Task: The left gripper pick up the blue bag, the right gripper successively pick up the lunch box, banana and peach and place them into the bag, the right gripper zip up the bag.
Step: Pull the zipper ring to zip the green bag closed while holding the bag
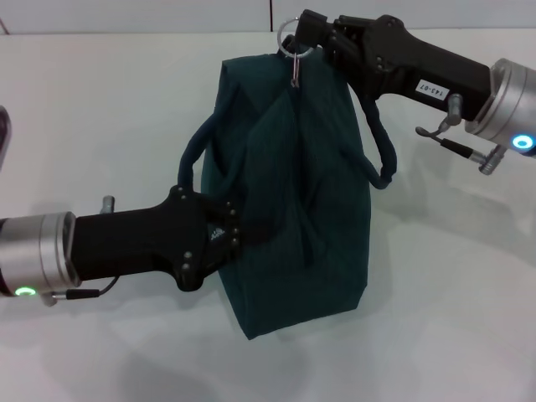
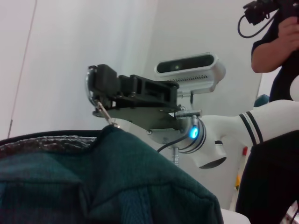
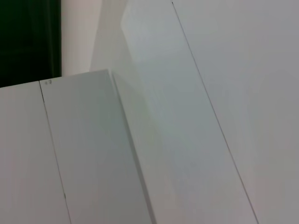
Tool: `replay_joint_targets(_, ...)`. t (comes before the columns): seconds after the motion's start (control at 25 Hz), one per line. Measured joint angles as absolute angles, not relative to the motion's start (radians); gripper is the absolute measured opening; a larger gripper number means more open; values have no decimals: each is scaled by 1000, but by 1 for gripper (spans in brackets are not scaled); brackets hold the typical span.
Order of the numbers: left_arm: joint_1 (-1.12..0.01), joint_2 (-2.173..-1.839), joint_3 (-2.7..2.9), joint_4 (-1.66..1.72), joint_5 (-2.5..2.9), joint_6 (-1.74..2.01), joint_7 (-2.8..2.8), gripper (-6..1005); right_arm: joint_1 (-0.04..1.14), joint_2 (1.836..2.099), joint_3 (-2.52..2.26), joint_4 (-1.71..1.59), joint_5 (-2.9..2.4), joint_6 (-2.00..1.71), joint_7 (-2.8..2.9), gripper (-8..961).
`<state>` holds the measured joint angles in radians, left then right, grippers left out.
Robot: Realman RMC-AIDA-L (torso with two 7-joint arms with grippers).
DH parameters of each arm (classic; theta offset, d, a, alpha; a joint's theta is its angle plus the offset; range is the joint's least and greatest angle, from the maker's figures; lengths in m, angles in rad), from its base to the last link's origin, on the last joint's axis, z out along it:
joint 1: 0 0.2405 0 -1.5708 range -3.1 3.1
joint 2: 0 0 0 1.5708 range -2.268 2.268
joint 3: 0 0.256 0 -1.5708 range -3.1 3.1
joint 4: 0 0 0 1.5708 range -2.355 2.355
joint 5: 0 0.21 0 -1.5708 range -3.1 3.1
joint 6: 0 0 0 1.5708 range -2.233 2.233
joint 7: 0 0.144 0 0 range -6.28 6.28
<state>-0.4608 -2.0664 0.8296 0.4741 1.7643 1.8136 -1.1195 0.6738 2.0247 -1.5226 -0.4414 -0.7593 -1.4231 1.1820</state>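
Zipping stage: right gripper point(image 1: 303, 35) pinches the ring zip pull point(image 1: 295, 46) at the blue bag point(image 1: 289, 209) far end. Left gripper point(image 1: 228, 233) clamps the near side; keep it taut, pull straight along the zip.

Matt woven cloth on the blue bag point(image 1: 293, 193), shiny metal ring zip pull point(image 1: 295, 46) at the matt black right end effector point(image 1: 308, 35), smooth white counter point(image 1: 452, 293).

My left arm reaches in from the near left, its gripper point(image 1: 224, 237) clamped on the bag's side. My right arm stretches across from the far right, wrist ring glowing blue, gripper point(image 1: 303, 35) pinching the zip ring at the top.
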Motion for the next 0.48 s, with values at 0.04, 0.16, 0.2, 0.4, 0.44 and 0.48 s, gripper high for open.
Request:
replay_joint_targets(0.04,-461,-2066,832,474,1767,1815,-1115,61,675,2025,-1524,-441,-759,-1420,1182,13)
replay_joint_targets(0.16,-463,-2066,846,474,1770,1822,-1104,61,677,2025,-1528,-441,-763,-1408,1180,13)
replay_joint_targets(0.2,-463,-2066,849,474,1771,1824,-1101,61,677,2025,-1529,-441,-764,-1404,1180,13)
replay_joint_targets(0.4,-463,-2066,853,474,1773,1838,-1081,61,678,2025,-1537,-440,-769,-1387,1180,13)
replay_joint_targets(0.44,-463,-2066,853,474,1773,1840,-1078,61,678,2025,-1539,-440,-769,-1385,1179,13)
replay_joint_targets(0.48,-463,-2066,853,474,1774,1842,-1077,61,678,2025,-1541,-440,-770,-1383,1179,13)
